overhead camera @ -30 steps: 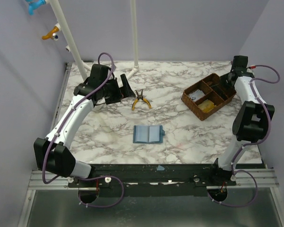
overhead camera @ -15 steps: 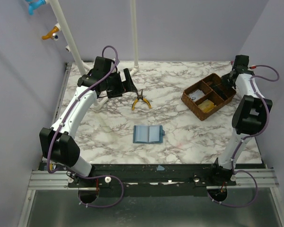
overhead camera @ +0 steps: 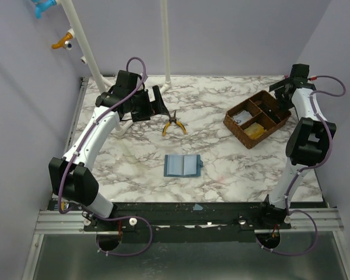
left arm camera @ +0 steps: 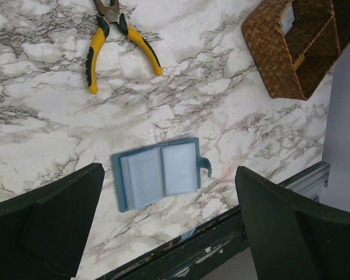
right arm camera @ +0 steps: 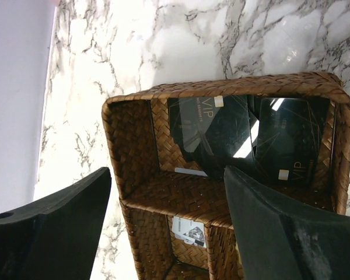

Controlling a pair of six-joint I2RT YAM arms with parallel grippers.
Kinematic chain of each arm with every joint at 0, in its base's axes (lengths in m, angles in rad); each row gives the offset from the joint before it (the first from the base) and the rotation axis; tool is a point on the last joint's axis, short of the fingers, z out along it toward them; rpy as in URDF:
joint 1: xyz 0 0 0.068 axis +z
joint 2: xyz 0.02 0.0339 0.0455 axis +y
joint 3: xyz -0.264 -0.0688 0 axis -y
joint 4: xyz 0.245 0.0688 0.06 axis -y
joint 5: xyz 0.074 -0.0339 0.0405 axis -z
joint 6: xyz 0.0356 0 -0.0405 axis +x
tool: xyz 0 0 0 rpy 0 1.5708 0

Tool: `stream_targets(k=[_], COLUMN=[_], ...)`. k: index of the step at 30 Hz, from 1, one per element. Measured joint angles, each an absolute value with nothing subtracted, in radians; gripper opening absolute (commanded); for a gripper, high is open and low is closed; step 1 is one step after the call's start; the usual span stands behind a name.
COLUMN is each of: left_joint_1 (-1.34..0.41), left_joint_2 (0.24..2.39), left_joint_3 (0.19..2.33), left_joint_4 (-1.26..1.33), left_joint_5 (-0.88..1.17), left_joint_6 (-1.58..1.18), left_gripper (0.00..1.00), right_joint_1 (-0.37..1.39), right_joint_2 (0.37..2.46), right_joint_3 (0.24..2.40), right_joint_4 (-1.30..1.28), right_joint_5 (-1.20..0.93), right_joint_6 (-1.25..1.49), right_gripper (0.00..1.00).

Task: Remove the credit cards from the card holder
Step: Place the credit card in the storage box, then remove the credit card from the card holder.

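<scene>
The blue card holder lies open and flat on the marble table, its paler blue pages facing up. My left gripper hangs open high above the table's back left, far from the holder, with nothing between its fingers. My right gripper is open over the far end of the brown tray. Several black credit cards lie in the tray's end compartment below it. A white card sits in a neighbouring compartment.
Yellow-handled pliers lie on the table between the left gripper and the card holder. White poles rise at the back. The tray sits close to the right wall, and the metal front rail runs just below the holder.
My right gripper has opened over the tray and shifted slightly back. My left arm swung a little right and back a second ago. The card holder has not moved.
</scene>
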State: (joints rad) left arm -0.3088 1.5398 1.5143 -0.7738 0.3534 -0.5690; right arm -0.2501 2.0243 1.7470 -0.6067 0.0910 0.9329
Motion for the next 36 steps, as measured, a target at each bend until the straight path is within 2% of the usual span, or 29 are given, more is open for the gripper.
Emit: stream_targets(k=[3, 11, 16, 21, 29, 36], left_joint_1=[-0.309, -0.309, -0.309, -0.314, -0.385, -0.421], left_joint_2=[1.538, 1.495, 1.431, 1.327, 1.186, 1.109], left_joint_3=[1.506, 1.433, 1.370, 1.267, 1.113, 0.935], left_joint_4=[-0.772, -0.765, -0.764, -0.754, -0.750, -0.714], left_joint_5=[0.355, 0.373, 0.379, 0.383, 0.377, 0.369], left_joint_6=[-0.569, -0.570, -0.574, -0.587, -0.603, -0.627], left_gripper=[0.99, 0.99, 0.99, 0.98, 0.98, 0.98], right_joint_1=[-0.250, -0.214, -0.123, 0.034, 0.369, 0.667], right_joint_2=[2.024, 2.009, 1.941, 1.815, 1.613, 1.520], right_joint_3=[1.766, 1.786, 1.773, 1.704, 1.459, 1.272], right_joint_4=[-0.617, -0.705, -0.738, -0.748, -0.734, -0.696], right_joint_5=[0.088, 0.094, 0.115, 0.123, 0.128, 0.179], right_joint_6=[0.922, 0.870, 0.833, 0.799, 0.807, 0.870], right_gripper=[1.00, 1.00, 1.00, 1.00, 1.00, 1.00])
